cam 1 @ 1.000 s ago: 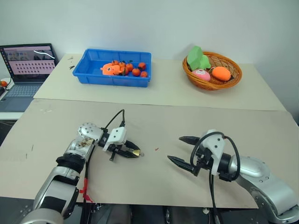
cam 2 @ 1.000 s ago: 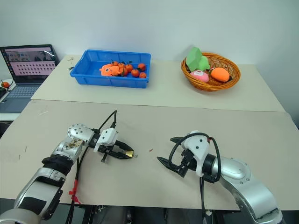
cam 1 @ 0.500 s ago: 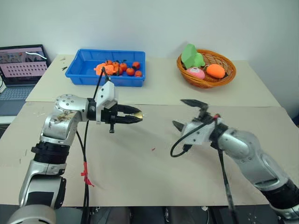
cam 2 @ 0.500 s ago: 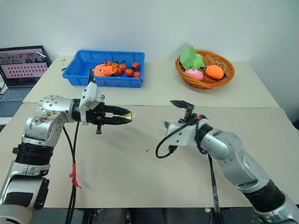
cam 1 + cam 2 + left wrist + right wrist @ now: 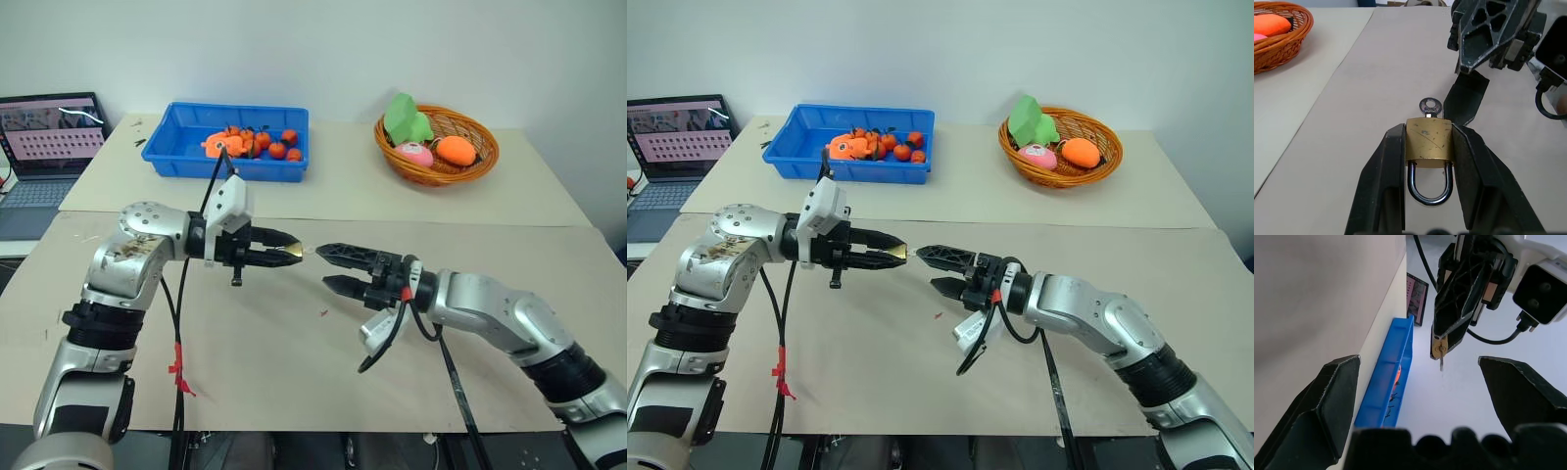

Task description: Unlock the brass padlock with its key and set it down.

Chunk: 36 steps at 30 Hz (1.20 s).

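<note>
**Key Alignment: Padlock Held Aloft, Right Pincer Approaching**

Padlock position: the small golden brass padlock (image 5: pixel 1428 139) with its thin silver U-shaped shackle is clamped by its body between the two black fingers of the left gripper (image 5: pixel 292 253), which is held narrow on it, raised above the beige table mat (image 5: pixel 294 372). The shackle lies back between the fingers, toward the wrist. The small silvery metal key (image 5: pixel 1429 105) is seated in the keyway and projects past the fingertips.

Governing relation: in the head views the key's long axis continues the left gripper's line, toward 3 o'clock. The right gripper (image 5: pixel 933 269) lies at 3 o'clock from the key, just beside it, pointing back toward 9 o'clock, so the two pincers face tip to tip. Its jaws stand wide and empty. In the right wrist view the key hangs in the gap between the jaws, not yet touched. The right arm is the one placed to take the key; judged requirement: close on the round key head, then turn about the key's axis.

Surroundings:
- Blue plastic tray (image 5: pixel 181 157) of orange fruit, 11 o'clock, well apart.
- Woven wicker basket (image 5: pixel 480 162) of toy produce, 1 o'clock, well apart.
- Open laptop (image 5: pixel 44 147), 10 o'clock.
- Tiny red speck (image 5: pixel 322 313) on the mat below the grippers.

Obstructions: none between key and right jaws. Slipping off the thin key is the likely risk.
</note>
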Motion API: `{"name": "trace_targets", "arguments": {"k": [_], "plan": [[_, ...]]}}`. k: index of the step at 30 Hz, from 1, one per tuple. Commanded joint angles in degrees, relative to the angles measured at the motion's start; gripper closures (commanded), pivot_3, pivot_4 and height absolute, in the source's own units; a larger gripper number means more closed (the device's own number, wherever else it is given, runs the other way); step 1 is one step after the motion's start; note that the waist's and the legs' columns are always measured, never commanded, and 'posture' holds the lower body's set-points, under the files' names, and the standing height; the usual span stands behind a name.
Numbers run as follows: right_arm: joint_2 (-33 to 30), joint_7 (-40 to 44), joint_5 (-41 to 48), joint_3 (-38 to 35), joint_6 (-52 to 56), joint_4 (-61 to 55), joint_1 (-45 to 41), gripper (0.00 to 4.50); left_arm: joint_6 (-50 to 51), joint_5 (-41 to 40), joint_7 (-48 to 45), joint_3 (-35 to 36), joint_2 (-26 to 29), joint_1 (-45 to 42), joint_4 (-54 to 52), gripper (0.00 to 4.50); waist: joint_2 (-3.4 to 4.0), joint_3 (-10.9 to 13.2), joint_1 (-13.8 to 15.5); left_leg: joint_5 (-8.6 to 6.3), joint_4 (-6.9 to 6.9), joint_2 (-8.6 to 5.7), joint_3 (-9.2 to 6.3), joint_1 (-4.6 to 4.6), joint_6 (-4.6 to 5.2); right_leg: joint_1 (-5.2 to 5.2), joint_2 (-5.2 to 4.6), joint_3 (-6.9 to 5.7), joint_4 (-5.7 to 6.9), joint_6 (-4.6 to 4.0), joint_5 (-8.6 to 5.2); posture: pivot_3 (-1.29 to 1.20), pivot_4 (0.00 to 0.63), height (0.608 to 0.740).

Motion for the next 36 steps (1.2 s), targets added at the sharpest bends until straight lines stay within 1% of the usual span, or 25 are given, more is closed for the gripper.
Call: {"name": "trace_targets", "arguments": {"k": [1, 5, 8, 21, 30, 31, 33, 34, 36], "plan": [[0.77, -0.87, -0.30, -2.56, -1.32, -0.72, -1.02, 0.00, 1.88, -2.34, -2.41, -0.34, 2.65, -0.05, -4.37, 3.66, 0.00, 0.00, -0.02, 0.00, 0.00, 0.00, 0.00, 0.00, 0.00, 0.00, 0.00, 0.00, 0.00, 0.00, 0.00, 0.00, 0.150, 0.740], [1.58, -0.65, -1.09, -3.12, -1.86, -0.88, -0.83, 0.00, 2.74, -2.87, -5.03, -1.85, 5.39, 1.06, -5.89, 3.66, 0.00, 0.00, -0.11, 0.00, 0.00, 0.01, 0.00, 0.04, 0.00, 0.00, 0.00, 0.00, 0.03, -0.03, -0.01, 0.00, 0.150, 0.740], [1.97, -0.46, -1.41, -3.49, -2.07, -0.75, -0.95, 0.00, 2.89, -3.06, -5.69, -2.17, 6.01, 1.28, -6.14, 3.66, 0.00, 0.00, -0.09, 0.00, 0.00, 0.02, 0.00, 0.06, 0.00, 0.02, 0.01, 0.00, 0.08, -0.04, -0.02, 0.00, 0.150, 0.740], [3.59, 2.24, 0.62, -3.77, -1.27, -3.00, 0.68, 0.00, 0.71, -1.32, -4.22, -2.77, 3.69, -0.81, -2.84, 3.66, 0.00, 0.00, -0.01, 0.00, 0.00, 0.01, 0.00, 0.06, 0.00, 0.02, 0.01, 0.00, 0.09, -0.05, -0.02, 0.00, 0.150, 0.740], [4.82, 3.48, 1.02, -4.63, -0.51, -3.71, 1.41, 0.00, -0.15, -1.22, -3.39, -2.99, 3.49, -0.58, -2.78, 3.66, 0.00, 0.00, -0.02, 0.00, 0.00, 0.01, 0.00, 0.06, 0.00, 0.02, 0.01, 0.00, 0.09, -0.05, -0.02, 0.00, 0.150, 0.740], [4.87, 3.56, 1.06, -4.72, -0.44, -3.70, 1.45, 0.25, -0.09, -1.29, -3.27, -2.98, 3.45, -0.62, -2.82, 3.66, 0.00, 0.00, -0.02, 0.00, 0.00, 0.01, 0.00, 0.06, 0.00, 0.02, 0.01, 0.00, 0.09, -0.05, -0.02, 0.00, 0.150, 0.740], [4.91, 3.55, 1.01, -4.93, -0.37, -3.59, 1.43, 0.59, 0.06, -1.45, -3.14, -2.95, 3.49, -0.60, -3.06, 3.66, 0.00, 0.00, -0.02, 0.00, 0.00, 0.01, 0.00, 0.06, 0.00, 0.02, 0.01, 0.00, 0.09, -0.05, -0.02, 0.00, 0.150, 0.740], [4.91, 3.52, 0.98, -5.09, -0.37, -3.47, 1.37, 1.04, 0.19, -1.56, -3.11, -2.90, 3.57, -0.55, -3.20, 3.66, 0.00, 0.00, -0.03, 0.00, 0.00, 0.01, 0.00, 0.06, 0.00, 0.02, 0.01, 0.00, 0.09, -0.05, -0.02, 0.00, 0.150, 0.740], [4.86, 3.49, 0.96, -5.41, -0.48, -3.25, 1.32, 1.66, 0.08, -1.53, -3.13, -2.84, 3.79, -0.38, -3.15, 3.66, 0.00, 0.00, -0.03, 0.00, 0.00, 0.01, 0.00, 0.06, 0.00, 0.02, 0.01, 0.00, 0.09, -0.05, -0.02, 0.00, 0.150, 0.740]]}}
